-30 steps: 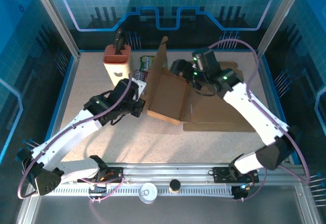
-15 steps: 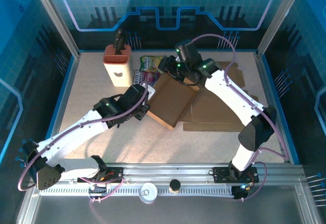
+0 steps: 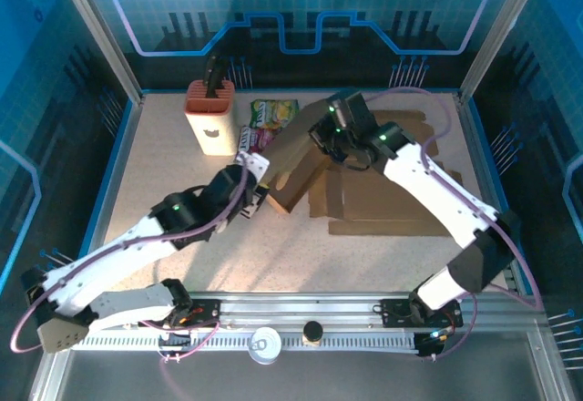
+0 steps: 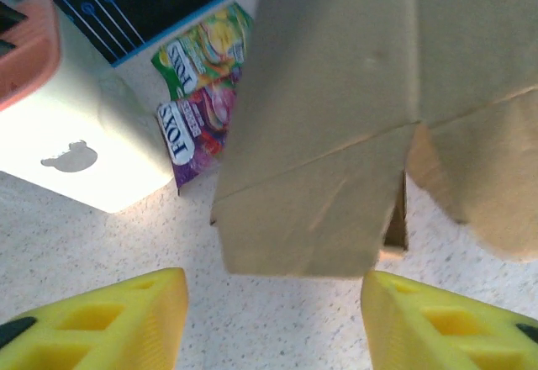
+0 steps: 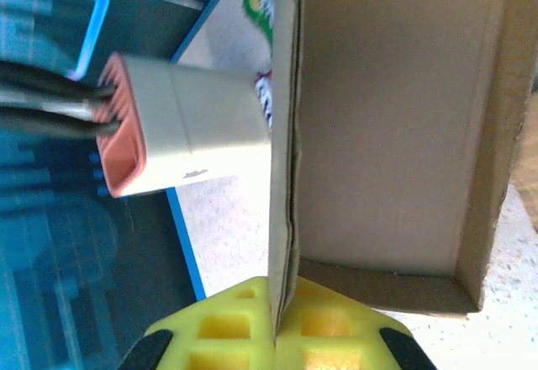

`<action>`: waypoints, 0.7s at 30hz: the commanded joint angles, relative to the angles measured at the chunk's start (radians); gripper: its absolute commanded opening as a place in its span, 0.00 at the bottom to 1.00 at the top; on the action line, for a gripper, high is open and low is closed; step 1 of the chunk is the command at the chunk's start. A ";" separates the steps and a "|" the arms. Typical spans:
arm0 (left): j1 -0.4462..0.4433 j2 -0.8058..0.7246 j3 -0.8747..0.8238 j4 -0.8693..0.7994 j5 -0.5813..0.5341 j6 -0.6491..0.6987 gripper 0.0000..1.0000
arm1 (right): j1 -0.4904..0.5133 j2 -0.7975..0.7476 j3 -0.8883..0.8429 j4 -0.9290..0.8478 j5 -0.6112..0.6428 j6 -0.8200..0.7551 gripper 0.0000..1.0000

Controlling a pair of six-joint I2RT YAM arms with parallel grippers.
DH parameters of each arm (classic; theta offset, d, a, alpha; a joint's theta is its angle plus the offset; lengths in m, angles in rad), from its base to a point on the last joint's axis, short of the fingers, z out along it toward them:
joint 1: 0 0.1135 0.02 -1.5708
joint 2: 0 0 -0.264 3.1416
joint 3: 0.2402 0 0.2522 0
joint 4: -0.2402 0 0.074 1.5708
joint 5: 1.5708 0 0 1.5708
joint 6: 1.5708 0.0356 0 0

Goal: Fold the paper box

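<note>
Speckled table (image 3: 168, 169): right gripper (image 5: 283, 298) pinches the box (image 4: 336, 92) wall; left gripper (image 4: 273, 311), spread wide, should press the near flap (image 4: 303, 227) squarely.

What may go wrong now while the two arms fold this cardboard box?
The right end effector pinches only the edge of one wall of the cardboard box, so the wall may slip out or crease. The left end effector is open just short of the box's near end; a push there might slide the box against the candy bags beside it.
</note>
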 commanded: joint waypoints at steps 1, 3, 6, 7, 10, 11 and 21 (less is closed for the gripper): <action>-0.002 -0.095 -0.051 0.048 0.043 -0.129 0.61 | 0.030 -0.082 -0.018 -0.145 0.217 0.250 0.00; -0.002 -0.127 -0.070 0.043 0.068 -0.163 0.62 | 0.038 -0.078 0.026 -0.264 0.272 0.332 0.00; -0.001 -0.156 -0.091 0.036 0.095 -0.191 0.62 | 0.043 -0.048 0.103 -0.384 0.315 0.396 0.00; 0.000 -0.163 -0.099 0.036 0.093 -0.195 0.62 | 0.042 -0.044 0.100 -0.342 0.320 0.374 0.00; 0.000 -0.169 -0.111 0.032 0.084 -0.202 0.62 | 0.038 -0.029 0.073 -0.208 0.290 0.335 0.00; 0.000 -0.168 -0.117 0.033 0.083 -0.205 0.62 | 0.034 -0.018 0.075 -0.178 0.272 0.321 0.00; -0.001 -0.187 -0.172 0.055 0.011 -0.250 0.62 | 0.049 -0.016 0.187 -0.208 0.328 0.301 0.00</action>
